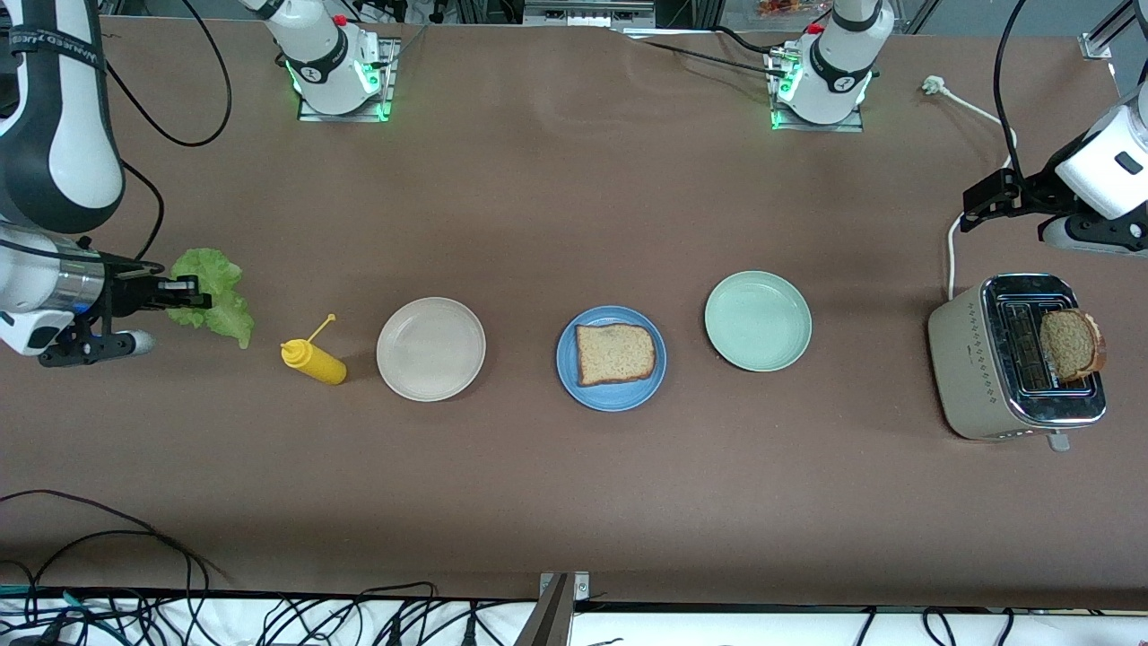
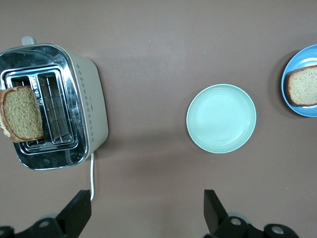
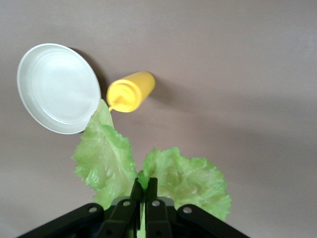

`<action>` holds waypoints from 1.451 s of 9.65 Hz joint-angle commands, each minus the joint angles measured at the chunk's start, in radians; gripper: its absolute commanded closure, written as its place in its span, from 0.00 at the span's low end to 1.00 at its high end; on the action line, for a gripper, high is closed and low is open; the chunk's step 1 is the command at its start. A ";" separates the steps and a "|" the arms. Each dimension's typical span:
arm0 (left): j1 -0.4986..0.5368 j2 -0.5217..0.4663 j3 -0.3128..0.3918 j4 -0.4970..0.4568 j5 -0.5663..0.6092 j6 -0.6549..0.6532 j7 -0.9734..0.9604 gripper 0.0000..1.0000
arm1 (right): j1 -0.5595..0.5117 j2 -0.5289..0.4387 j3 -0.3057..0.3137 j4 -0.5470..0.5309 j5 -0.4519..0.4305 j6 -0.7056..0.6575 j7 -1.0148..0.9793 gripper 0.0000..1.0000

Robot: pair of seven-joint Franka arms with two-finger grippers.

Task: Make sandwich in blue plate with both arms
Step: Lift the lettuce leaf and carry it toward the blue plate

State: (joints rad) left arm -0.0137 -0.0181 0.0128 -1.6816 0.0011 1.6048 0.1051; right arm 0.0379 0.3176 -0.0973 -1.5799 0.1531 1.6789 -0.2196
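Right wrist view: right end effector (image 3: pixel 144 191) pinches lettuce leaf (image 3: pixel 111 161), stem hidden

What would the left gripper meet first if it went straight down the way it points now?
Probably bare table: the open left gripper looks down between the toaster and the pale green plate, though depth is unclear.

bread slice (image 1: pixel 615 353) on plate (image 1: pixel 574 381), another in toaster (image 1: pixel 964 359)

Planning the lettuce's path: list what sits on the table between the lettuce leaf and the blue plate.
In the front view, between the lettuce leaf and the blue plate lie a yellow squeeze bottle and a beige plate.
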 commanded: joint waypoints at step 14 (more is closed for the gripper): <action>-0.011 0.020 0.001 0.034 0.054 -0.006 0.001 0.00 | 0.565 0.404 -0.012 0.524 0.091 -0.025 1.102 1.00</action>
State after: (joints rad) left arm -0.0157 -0.0136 0.0104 -1.6759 0.0248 1.6055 0.1051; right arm 0.5416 0.5861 -0.0933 -1.2312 0.2280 1.6730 0.7438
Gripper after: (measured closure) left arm 0.000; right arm 0.952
